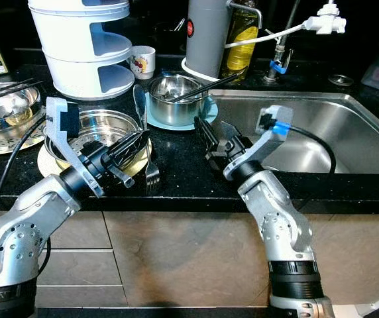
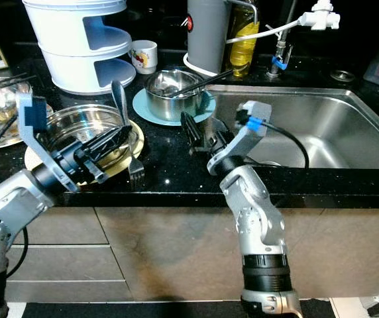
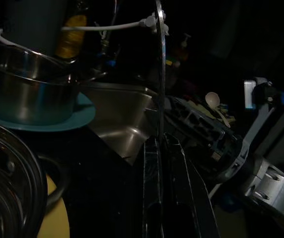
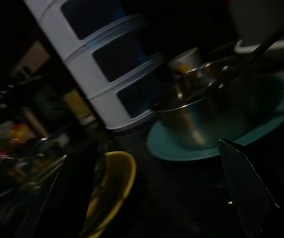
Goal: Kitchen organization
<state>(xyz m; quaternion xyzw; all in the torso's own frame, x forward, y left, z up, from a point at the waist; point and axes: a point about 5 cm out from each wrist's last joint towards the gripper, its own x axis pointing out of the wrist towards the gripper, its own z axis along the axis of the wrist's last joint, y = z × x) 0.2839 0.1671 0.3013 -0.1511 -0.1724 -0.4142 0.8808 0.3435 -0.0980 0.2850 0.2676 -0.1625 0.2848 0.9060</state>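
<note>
Steel fork [image 1: 151, 173], gripped mid-handle by the clamped left gripper [image 1: 131, 146], tines down above the black counter [image 1: 183, 179] just left of the sink [image 1: 309, 142], presumably for sorting; right gripper [image 1: 211, 140], fingers wide, empty, at the sink's left rim.

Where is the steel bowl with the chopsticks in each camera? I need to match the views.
Left eye view: steel bowl at the counter's middle, left of the sink.
Right eye view: steel bowl beyond the two arms.
Left wrist view: steel bowl beyond the left tool, which is shut on the fork.
Right wrist view: steel bowl ahead of the open right tool.
Shared landmark: the teal plate under it.
</note>
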